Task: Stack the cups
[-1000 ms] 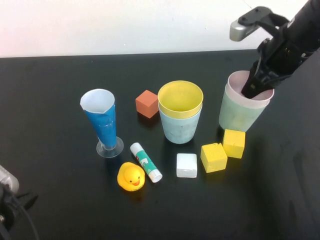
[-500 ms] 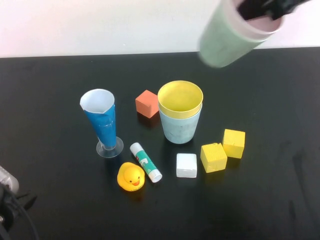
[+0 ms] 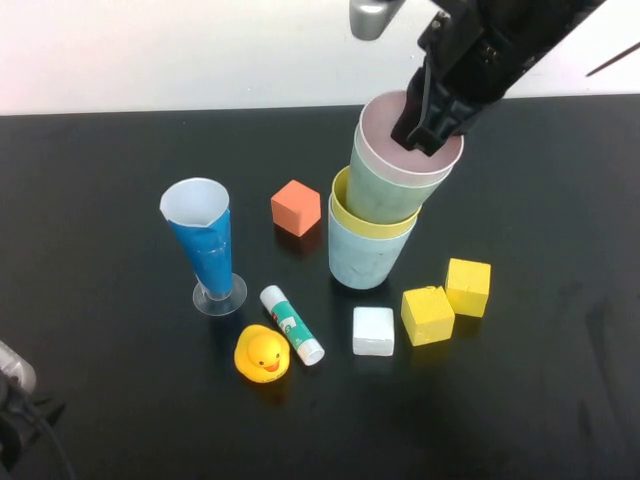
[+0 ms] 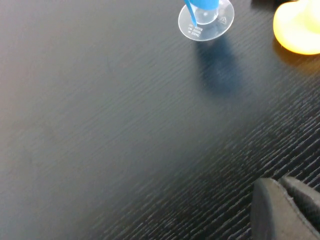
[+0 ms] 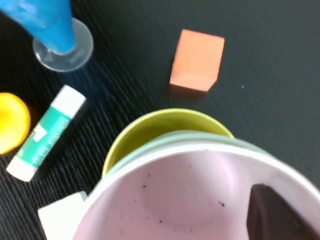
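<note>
now right pincer (image 3: 425, 130) seemingly grips pink cup's (image 3: 390, 135) rim.

Light blue cup (image 3: 362, 257) upright mid-table w/ yellow cup (image 3: 343, 212) nested inside, only rim showing. Pale green cup (image 3: 385, 190) w/ pale pink cup (image 3: 392, 142) nested in it, tilted, base dipping into yellow cup's mouth.

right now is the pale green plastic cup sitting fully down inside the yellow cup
No, the pale green plastic cup is tilted, only its base inside the yellow cup.
</note>
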Robot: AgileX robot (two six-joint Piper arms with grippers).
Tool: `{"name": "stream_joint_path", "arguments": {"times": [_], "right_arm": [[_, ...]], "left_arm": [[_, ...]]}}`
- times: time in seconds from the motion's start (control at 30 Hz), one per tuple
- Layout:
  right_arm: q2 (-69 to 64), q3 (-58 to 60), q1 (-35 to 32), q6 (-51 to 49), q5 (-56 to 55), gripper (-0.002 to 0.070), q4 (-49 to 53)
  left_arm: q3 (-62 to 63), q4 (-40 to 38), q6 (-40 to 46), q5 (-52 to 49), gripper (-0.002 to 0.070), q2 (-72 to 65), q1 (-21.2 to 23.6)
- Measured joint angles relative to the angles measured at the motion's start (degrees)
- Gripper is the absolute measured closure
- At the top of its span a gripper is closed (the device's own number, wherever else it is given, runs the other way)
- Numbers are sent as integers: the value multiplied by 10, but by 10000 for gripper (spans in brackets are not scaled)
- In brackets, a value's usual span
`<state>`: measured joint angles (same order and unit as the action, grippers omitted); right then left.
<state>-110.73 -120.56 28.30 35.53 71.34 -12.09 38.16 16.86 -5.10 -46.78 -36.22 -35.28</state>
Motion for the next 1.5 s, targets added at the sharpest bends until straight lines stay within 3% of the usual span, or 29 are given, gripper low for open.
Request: {"name": "stream_joint_path", "arguments": {"times": [0.2, 0.4, 0.53, 0.77, 0.93, 1.17, 1.5], "right_arm": [[-8, 0, 0, -9, 0, 596, 0], [-8, 0, 0, -12, -3, 400, 0], [-8, 0, 0, -13, -6, 364, 1], [34, 15, 0, -30, 1, 454, -5], [125, 106, 0, -30, -41, 547, -21], [324, 385, 0, 32, -269, 605, -69], [621, 733, 0, 120, -546, 611, -124]], "left_arm": [[0, 0, 0, 0, 673, 0, 0], [0, 0, -18, 0, 673, 0, 0], [0, 5, -46, -13, 673, 0, 0], [-9, 49, -113, -41, 673, 63, 0], [-44, 67, -178, -41, 673, 163, 0], [-108, 81, -203, -24, 673, 274, 0], [-141, 87, -209, -17, 673, 290, 0]]}}
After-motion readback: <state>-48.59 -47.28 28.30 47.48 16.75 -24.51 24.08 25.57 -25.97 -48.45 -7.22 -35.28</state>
